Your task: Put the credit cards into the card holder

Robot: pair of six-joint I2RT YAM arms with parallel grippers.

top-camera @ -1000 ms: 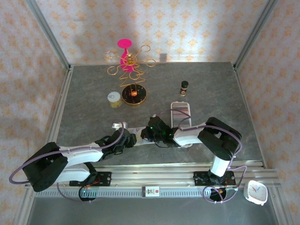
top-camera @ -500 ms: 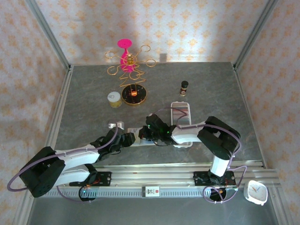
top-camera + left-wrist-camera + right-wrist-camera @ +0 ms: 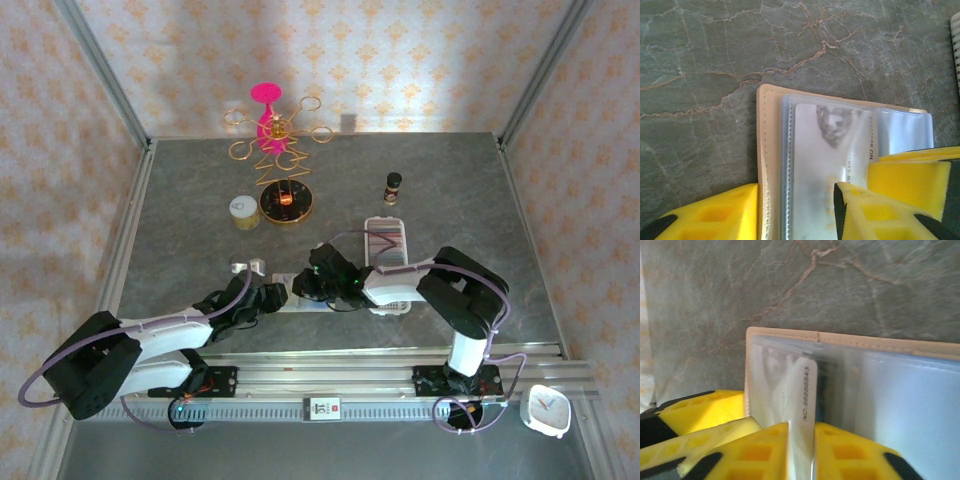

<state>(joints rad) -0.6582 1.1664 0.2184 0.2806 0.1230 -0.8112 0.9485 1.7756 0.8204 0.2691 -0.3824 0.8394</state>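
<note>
One card holder lies open on the grey worktop, its beige stitched edge and clear sleeves facing up. Two pairs of yellow fingers meet at it, one pair from each side.

The right fingers are slightly apart over one pale card with a number printed along its edge. They do not pinch its near end, and the far end stands in among the holder's clear sleeves, close to the beige spine.

The left fingers are spread apart and grip nothing. The holder's stitched edge and the first sleeves lie in the gap between them, and one right finger sits just beside them over the holder's sleeves.

Just right of the card holder and a little beyond it is one long white tray. It holds a row of credit cards that are too small to count.

Well beyond the card holder stand one pale round jar, one dark gold-rimmed dish, one pink and gold wire stand and one small dark bottle.
</note>
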